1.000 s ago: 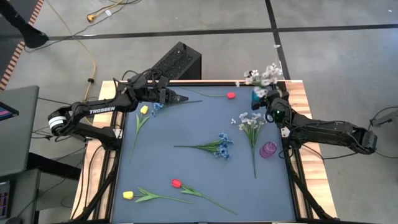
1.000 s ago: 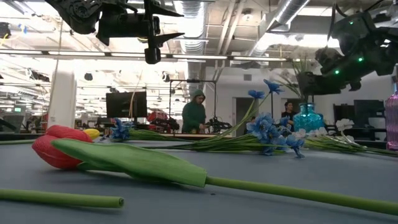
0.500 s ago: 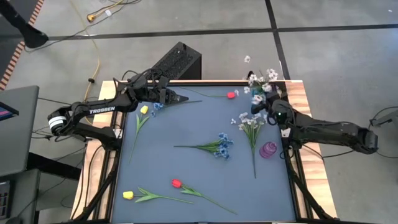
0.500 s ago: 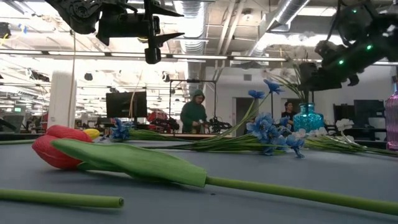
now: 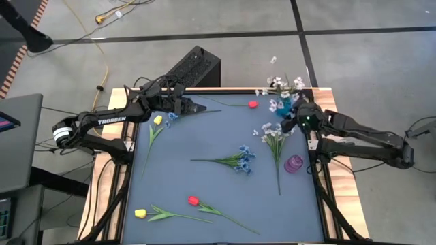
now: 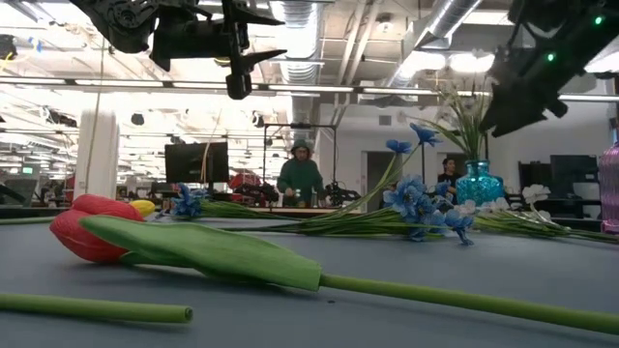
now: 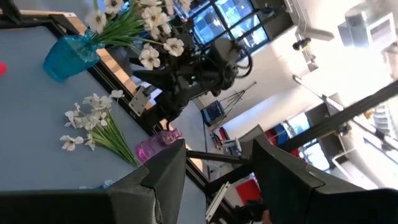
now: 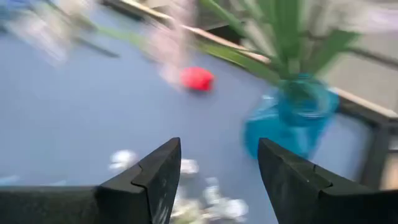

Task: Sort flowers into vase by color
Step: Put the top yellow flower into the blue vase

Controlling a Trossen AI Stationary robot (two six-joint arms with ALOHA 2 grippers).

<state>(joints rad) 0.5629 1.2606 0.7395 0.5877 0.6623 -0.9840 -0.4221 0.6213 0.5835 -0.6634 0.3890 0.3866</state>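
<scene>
The blue vase (image 5: 285, 106) stands at the table's far right corner with white sprays (image 5: 279, 87) stuck in it; it also shows in the right wrist view (image 8: 289, 124). Another white spray (image 5: 274, 133) lies flat on the mat beside it. My right gripper (image 5: 294, 122) hangs open in the air just near of the vase, pointing at it (image 8: 219, 180), with nothing between its fingers. My left gripper (image 5: 201, 107) waits open above the far left of the mat (image 7: 217, 180). A blue cluster (image 5: 242, 160) lies mid-mat. Red tulips (image 5: 253, 104) (image 5: 193, 201) and yellow tulips (image 5: 158, 120) (image 5: 140, 213) lie on their sides.
A purple vase (image 5: 294, 163) stands at the mat's right edge, near of my right gripper. A black box (image 5: 194, 68) sits beyond the far edge. The mat's middle left and near right have bare room. A person stands far off in the room (image 6: 302, 174).
My right gripper has drawn back from the blue vase toward the table's near side, tipping its fingers downward. The white sprays in the vase have swayed and shifted about. My left arm has kept still.
</scene>
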